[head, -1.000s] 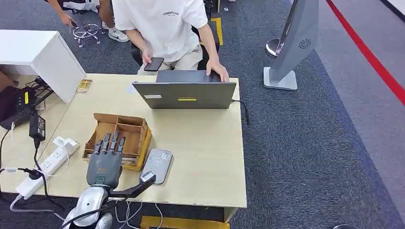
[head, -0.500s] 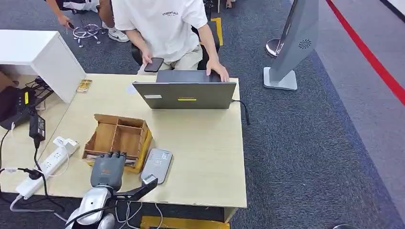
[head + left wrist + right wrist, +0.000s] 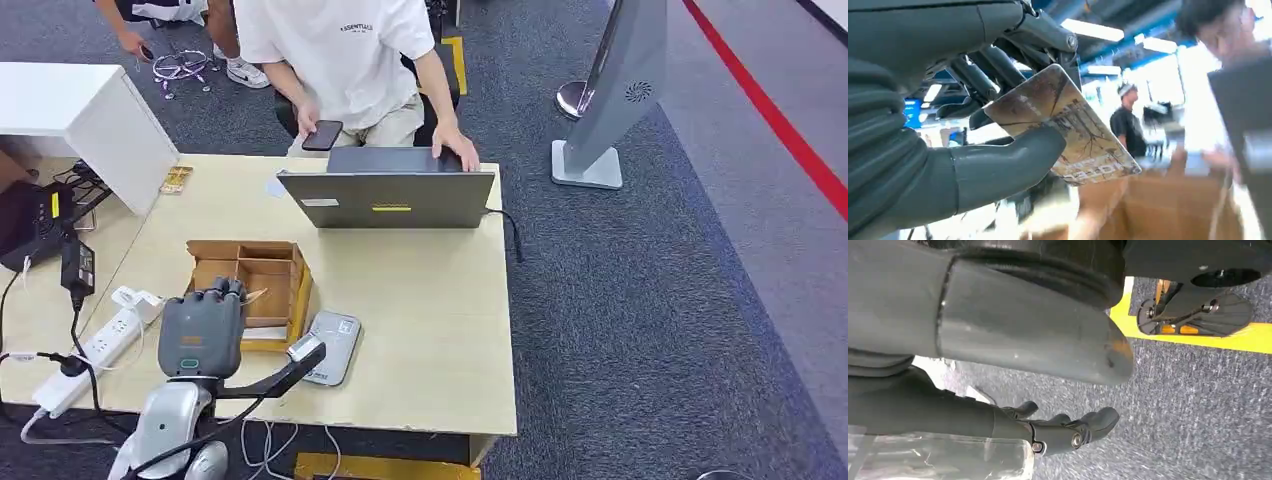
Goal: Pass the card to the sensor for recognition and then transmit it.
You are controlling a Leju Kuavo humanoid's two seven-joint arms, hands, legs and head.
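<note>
over the near-left of the table [image 3: 440,330] | left hand [image 3: 200,325] above the box's [image 3: 262,290] near edge, card [image 3: 1063,125] pinched between thumb and fingers, long axis sticking out past the fingertips | sensor [image 3: 330,346] lies just to the hand's right, flat on the table, near | right hand [image 3: 1063,432] hangs low over the floor, fingers loosely apart, holding nothing

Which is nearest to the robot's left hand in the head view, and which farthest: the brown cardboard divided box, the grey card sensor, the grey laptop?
From the left hand:
1. Brown cardboard divided box, directly beyond the fingers.
2. Grey card sensor, on its right side.
3. Grey laptop, at the table's far edge.
</note>
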